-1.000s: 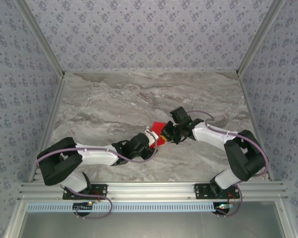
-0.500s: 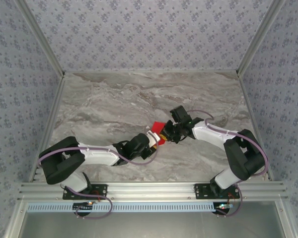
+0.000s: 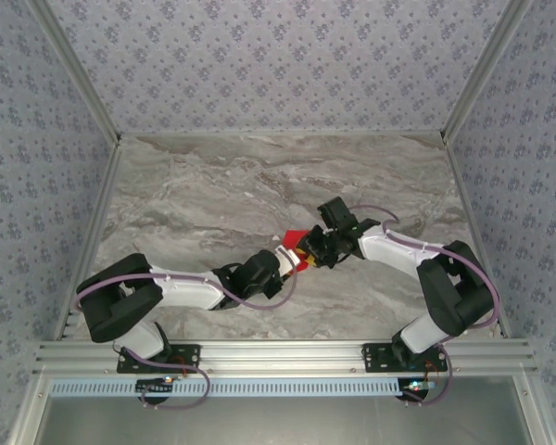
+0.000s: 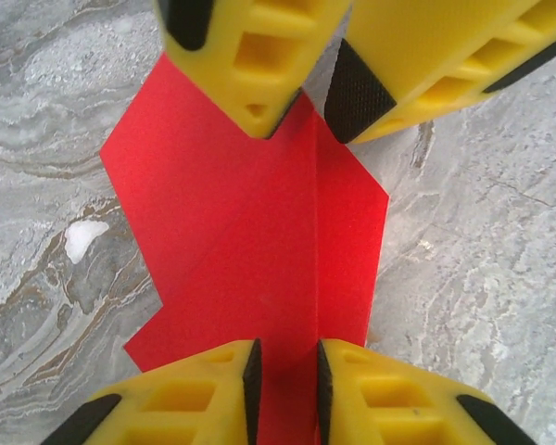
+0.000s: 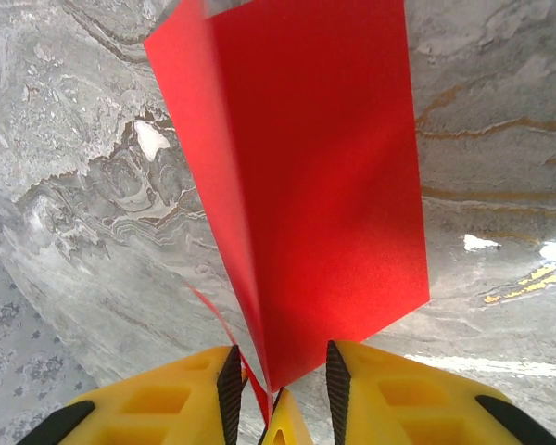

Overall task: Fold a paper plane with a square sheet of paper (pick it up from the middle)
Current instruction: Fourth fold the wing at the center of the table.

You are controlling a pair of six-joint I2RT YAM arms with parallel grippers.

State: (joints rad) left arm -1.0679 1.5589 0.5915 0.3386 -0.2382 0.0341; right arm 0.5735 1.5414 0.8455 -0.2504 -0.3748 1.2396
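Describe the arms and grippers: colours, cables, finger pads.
Left arm and right arm: white links, black joints, purple cable looped along each. Left gripper and right gripper: yellow fingers with open slots, black textured pads.

No readable text, labels, numbers or signs, red paper (image 4: 259, 250) unmarked

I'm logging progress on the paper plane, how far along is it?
Partway. Done: the paper is up off the table with a crease down its middle. In hand: the left gripper is closing on it and the right gripper is opening around it. To do: it isn't a pointed dart yet, so more folds.
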